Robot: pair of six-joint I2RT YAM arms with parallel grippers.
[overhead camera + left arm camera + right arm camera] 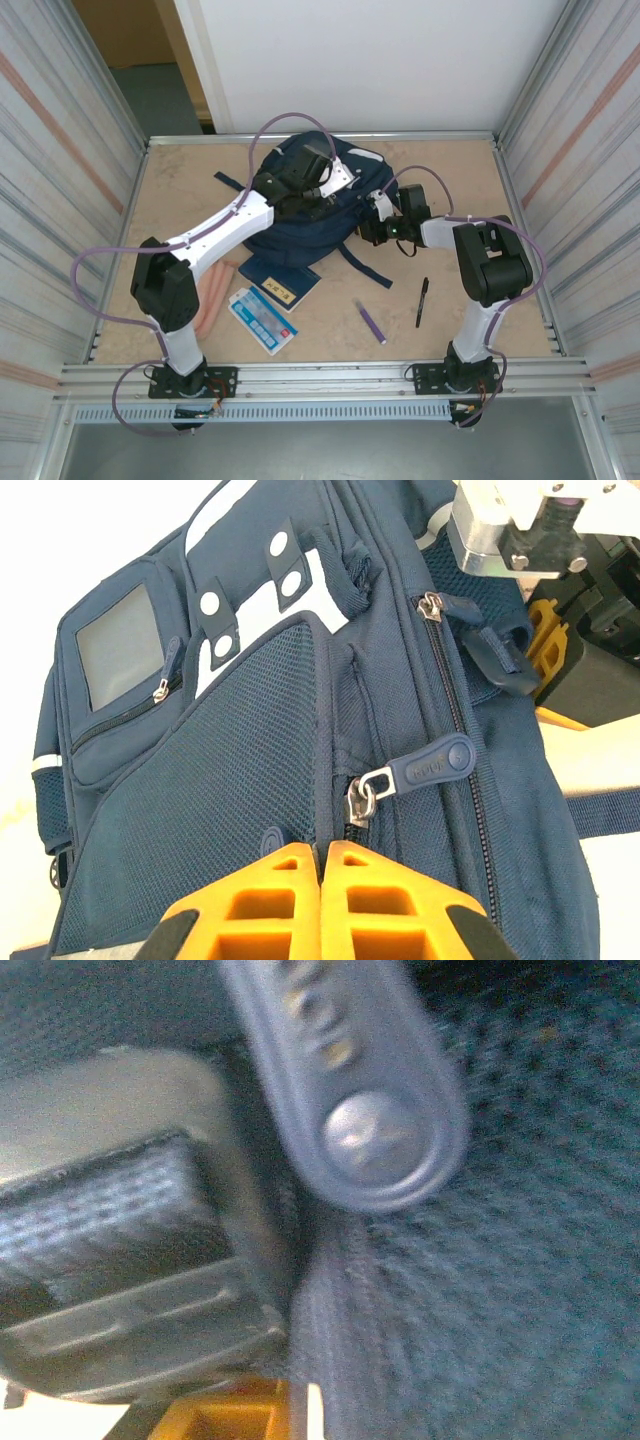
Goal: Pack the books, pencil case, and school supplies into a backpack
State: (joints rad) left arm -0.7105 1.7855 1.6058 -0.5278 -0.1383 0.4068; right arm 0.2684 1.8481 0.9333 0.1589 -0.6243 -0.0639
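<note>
**Both hands closed at the backpack, supplies out on the desk**

At the back middle of the desk [450, 180] — the backpack [300, 215], lying flat with front pockets up and dark straps trailing toward the near edge.

Left hand [320, 858] closed, orange fingers pressed together. Tips against the blue cloth just below a metal zip slider [362, 802] with a blue rubber pull [432, 763]. Unclear whether any cloth is pinched between them.

Right hand [545, 648] closed too, at the backpack's right side, just beside another dark pull tab [500, 658]. Impossible to tell whether cloth or tab is caught in it. From the right wrist, pressed close to blue mesh: a blurred pull and a grey buckle [130, 1260].

On the desk in front of the backpack:
- Navy book [280, 285] with its yellow label, far edge touching the backpack.
- Light-blue-and-white booklet [262, 320] just nearer, meeting the book's near corner.
- Pink pencil case [215, 295] left of both, partly under the left arm.
- Purple pen [371, 322] and black pen [423, 300] off to the right, apart from each other.

All five outside the backpack.
</note>
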